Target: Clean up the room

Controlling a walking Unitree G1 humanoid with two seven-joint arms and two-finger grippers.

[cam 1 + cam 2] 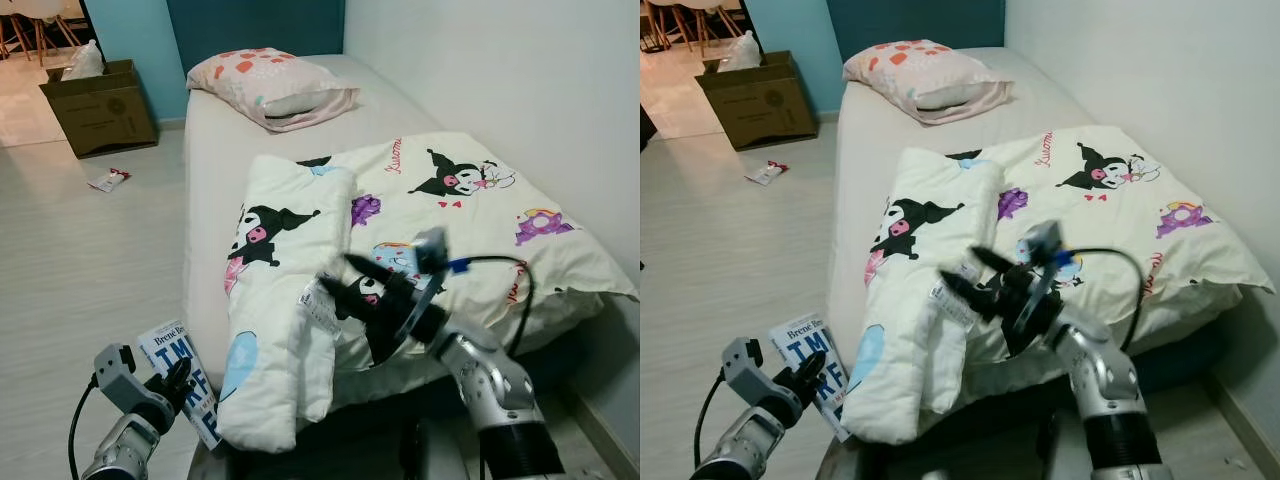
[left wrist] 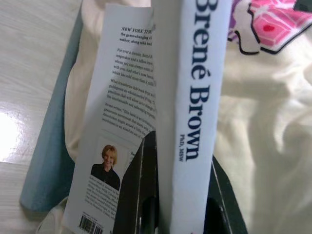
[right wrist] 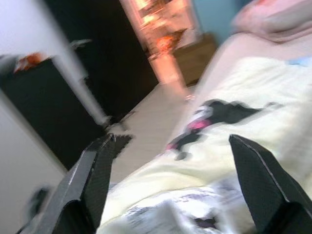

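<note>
Left end effector (image 1: 178, 383) clamped on book (image 1: 187, 383) by spine, low beside bed (image 1: 210, 200). Right end effector (image 1: 345, 280) spread wide over folded blanket (image 1: 285, 300). Tip imo: keep book level, lift clear of blanket edge.

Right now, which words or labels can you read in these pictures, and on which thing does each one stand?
"Brené Brown" and "PhD, MSW": spine of the book, held by the left gripper.
"NEW YORK TIM...": its back cover; the text below is too small.
"Kuromi": blanket.
White tag on the blanket: unreadable.
</note>
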